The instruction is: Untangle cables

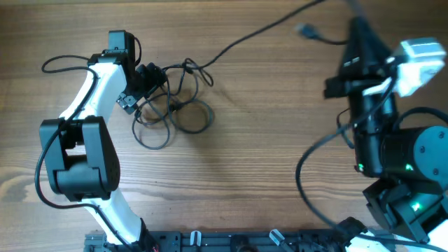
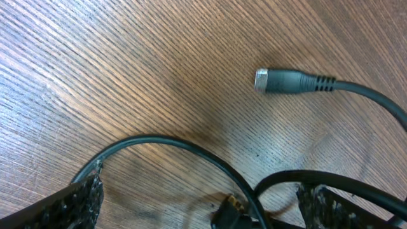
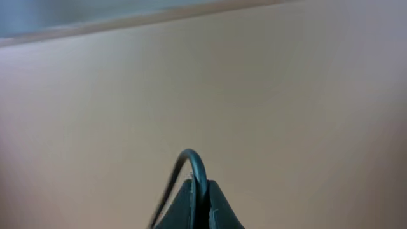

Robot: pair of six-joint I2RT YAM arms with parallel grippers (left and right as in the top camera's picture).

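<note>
On the left of my overhead view, the left gripper (image 1: 143,85) sits low over the wooden table (image 1: 266,161), at the left edge of the cables (image 1: 173,112). They lie in a loose clump of black loops, left of the table's centre. Through the left wrist camera I see the left gripper (image 2: 200,205) with its jaws wide apart, one finger at each lower corner, and nothing held. One curved cord (image 2: 168,145) arcs across the wood between them. A plug end (image 2: 283,81) with a silver tip lies farther out, clear of both fingers. From the clump, a long cord (image 1: 245,38) runs up and to the right toward the right gripper (image 1: 358,35), with a blurred plug (image 1: 304,29) just left of it. On the right wrist camera, the right gripper (image 3: 197,191) has its jaws together, clamped on one of the cables, a thin black loop (image 3: 189,152) rising from the fingertips. Everything behind it is out of focus.
</note>
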